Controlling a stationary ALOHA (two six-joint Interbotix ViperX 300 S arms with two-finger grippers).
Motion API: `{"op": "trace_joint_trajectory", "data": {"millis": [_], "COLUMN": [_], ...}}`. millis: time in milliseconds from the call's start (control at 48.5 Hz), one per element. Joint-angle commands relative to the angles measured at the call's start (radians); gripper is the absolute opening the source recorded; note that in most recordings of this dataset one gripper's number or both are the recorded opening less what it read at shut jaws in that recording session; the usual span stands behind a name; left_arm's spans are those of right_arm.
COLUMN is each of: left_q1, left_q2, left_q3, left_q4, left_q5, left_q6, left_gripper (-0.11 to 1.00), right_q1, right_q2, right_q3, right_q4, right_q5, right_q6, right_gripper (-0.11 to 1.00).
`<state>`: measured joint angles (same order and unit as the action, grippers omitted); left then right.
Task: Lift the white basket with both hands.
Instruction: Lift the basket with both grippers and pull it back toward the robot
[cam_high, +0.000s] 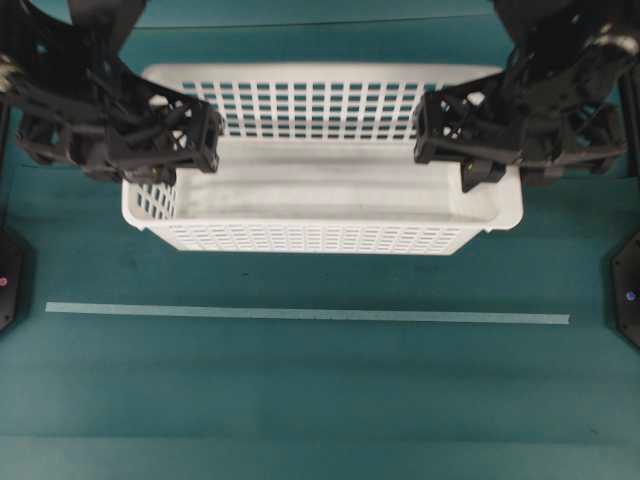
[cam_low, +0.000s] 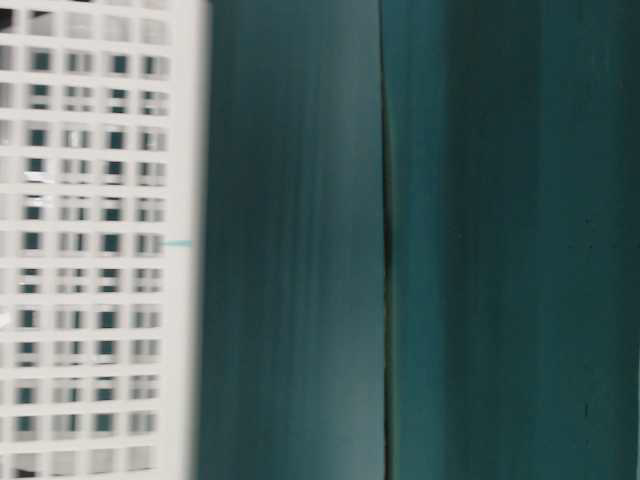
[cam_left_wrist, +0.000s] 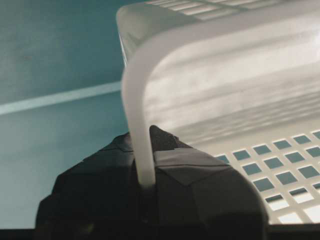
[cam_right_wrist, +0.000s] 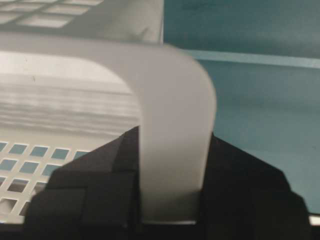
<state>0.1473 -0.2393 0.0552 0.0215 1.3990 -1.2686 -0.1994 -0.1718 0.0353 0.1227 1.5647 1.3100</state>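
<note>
Between the two arms, toward the far side of the green table (cam_high: 320, 390), sits the white basket (cam_high: 320, 238), nothing visible inside it. Left gripper (cam_left_wrist: 145, 187) is clamped on the rim of its left end wall; right gripper (cam_right_wrist: 170, 215) pinches the broader right end rim. Nearer lies a pale tape strip (cam_high: 307, 314).

Basket (cam_high: 320, 200) at 12 o'clock of the overhead view, tape strip (cam_high: 307, 314) just past its 6 o'clock wall. Left gripper (cam_high: 160, 175) clamped onto the 9 o'clock rim, right gripper (cam_high: 480, 172) onto the 3 o'clock rim.
</note>
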Motion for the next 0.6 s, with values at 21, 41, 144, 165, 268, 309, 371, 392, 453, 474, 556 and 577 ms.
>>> {"op": "trace_joint_trajectory", "data": {"millis": [21,41,144,165,268,309,371,392,453,474,556,577], "left_q1": [-0.003,-0.003,-0.002,-0.002,-0.002,-0.002,-0.002,-0.002,-0.002,-0.002,-0.002,-0.002], "left_q2": [0.002,0.002,0.006,0.008,0.023,0.034,0.051,0.057,0.074,0.08,0.106,0.112], "left_q3": [-0.103,-0.114,-0.167,-0.178,-0.241,-0.268,-0.321,-0.336,-0.383,-0.399,-0.466,-0.485], "left_q4": [0.006,0.006,0.006,0.006,0.006,0.006,0.006,0.006,0.006,0.006,0.006,0.006], "left_q5": [0.035,0.046,0.117,0.13,0.195,0.21,0.235,0.239,0.258,0.264,0.293,0.302], "left_q6": [0.064,0.066,0.084,0.087,0.098,0.103,0.112,0.118,0.132,0.138,0.152,0.155], "left_gripper": [-0.04,-0.04,-0.04,-0.04,-0.04,-0.04,-0.04,-0.04,-0.04,-0.04,-0.04,-0.04], "right_q1": [0.011,0.011,0.011,0.011,0.012,0.014,0.018,0.021,0.029,0.031,0.041,0.044], "right_q2": [0.018,0.018,0.02,0.02,0.028,0.031,0.04,0.043,0.052,0.055,0.072,0.077], "right_q3": [-0.057,-0.067,-0.133,-0.146,-0.209,-0.235,-0.276,-0.29,-0.331,-0.345,-0.408,-0.422], "right_q4": [-0.002,-0.002,-0.002,-0.002,-0.025,-0.037,-0.044,-0.046,-0.052,-0.052,-0.066,-0.067], "right_q5": [0.031,0.035,0.089,0.103,0.184,0.213,0.255,0.265,0.291,0.301,0.331,0.339], "right_q6": [-0.054,-0.055,-0.058,-0.058,-0.057,-0.057,-0.057,-0.057,-0.057,-0.057,-0.058,-0.058], "right_gripper": [0.2,0.2,0.2,0.2,0.2,0.2,0.2,0.2,0.2,0.2,0.2,0.2]}}
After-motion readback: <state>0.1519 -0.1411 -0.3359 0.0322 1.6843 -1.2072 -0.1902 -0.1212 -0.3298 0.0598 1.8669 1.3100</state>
